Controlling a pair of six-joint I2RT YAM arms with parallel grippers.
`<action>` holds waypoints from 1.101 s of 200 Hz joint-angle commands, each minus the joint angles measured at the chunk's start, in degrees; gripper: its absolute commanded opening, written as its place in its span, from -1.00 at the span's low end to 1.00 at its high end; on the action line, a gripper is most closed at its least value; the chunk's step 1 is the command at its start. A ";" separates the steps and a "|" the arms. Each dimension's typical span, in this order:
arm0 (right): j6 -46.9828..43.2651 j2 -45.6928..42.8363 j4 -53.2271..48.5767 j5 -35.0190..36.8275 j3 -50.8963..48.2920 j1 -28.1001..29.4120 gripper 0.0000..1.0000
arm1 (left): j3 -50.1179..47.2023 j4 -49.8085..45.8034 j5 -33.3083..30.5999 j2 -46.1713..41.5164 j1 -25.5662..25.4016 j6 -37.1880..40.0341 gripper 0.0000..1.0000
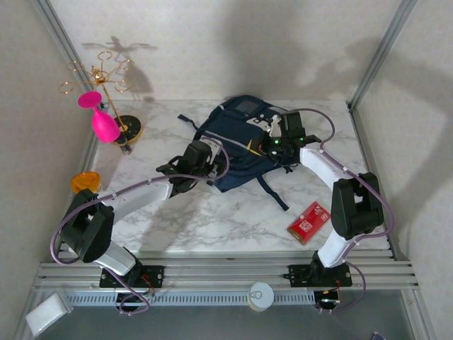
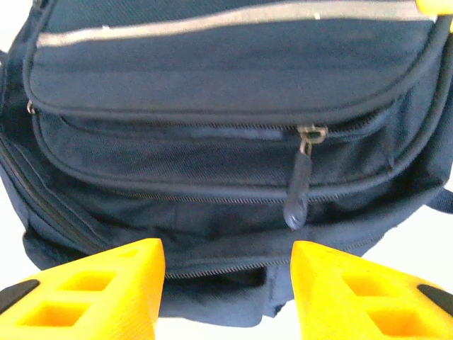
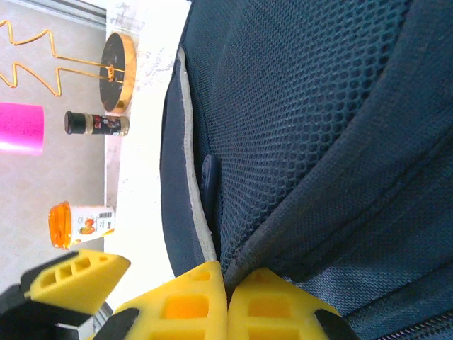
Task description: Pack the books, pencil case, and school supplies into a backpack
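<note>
Now, the backpack (image 1: 235,145) is seen lying flat at the middle of the marble counter (image 1: 212,219), front pockets turned toward the left arm. The left end effector (image 2: 226,294) is held low at the bag's bottom edge, its yellow fingers (image 2: 106,290) spread well apart with nothing gripped between them; a dark zipper pull (image 2: 297,198) is seen hanging just above the gap, beneath the light stripe (image 2: 226,18). The right end effector (image 3: 226,301) is pressed fully closed, its fingertips met right at the pale-trimmed edge of the backpack's mesh side; whether fabric is pinched there cannot be told. The red pack (image 1: 308,222) is left on the counter beside the right arm, well apart from the bag. An orange cup (image 1: 85,182) is spotted at the left edge, near a pink glass (image 1: 103,122).
</note>
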 commanded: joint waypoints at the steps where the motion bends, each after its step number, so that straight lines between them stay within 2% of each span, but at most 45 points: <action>1: -1.95 -1.54 1.56 -3.39 2.52 -0.03 -1.00 | 2.39 2.57 6.95 1.96 1.05 5.04 0.00; 23: -1.41 -1.07 1.63 -3.64 3.25 -0.02 -1.00 | 4.39 2.37 12.27 4.69 1.55 5.33 0.00; 63: -0.82 -0.85 1.72 -3.59 3.81 -0.06 -1.00 | 8.42 -0.04 13.35 10.48 1.80 5.96 -0.02; 88: -0.77 -0.75 1.77 -3.40 3.80 -0.04 -1.00 | 10.12 -0.40 14.73 13.52 1.90 5.60 -0.12; 129: -0.75 -0.62 2.22 -3.49 2.95 -0.06 -1.00 | 11.53 0.85 13.55 14.84 2.33 4.81 -0.63; 145: -0.94 -0.69 2.59 -3.61 2.43 -0.04 -1.00 | 11.13 1.18 12.13 14.17 2.65 4.42 -1.00; 177: -0.14 0.40 4.80 -5.38 2.44 1.34 -1.00 | 8.83 0.75 8.29 11.86 3.05 2.15 -1.00; 194: -1.36 1.60 3.56 -5.39 4.39 3.44 -1.00 | 5.54 0.63 10.06 9.06 2.91 1.18 -1.00; 220: -3.86 3.32 1.06 -5.36 6.71 6.87 -1.00 | -1.48 2.48 9.15 3.46 2.74 -1.41 -1.00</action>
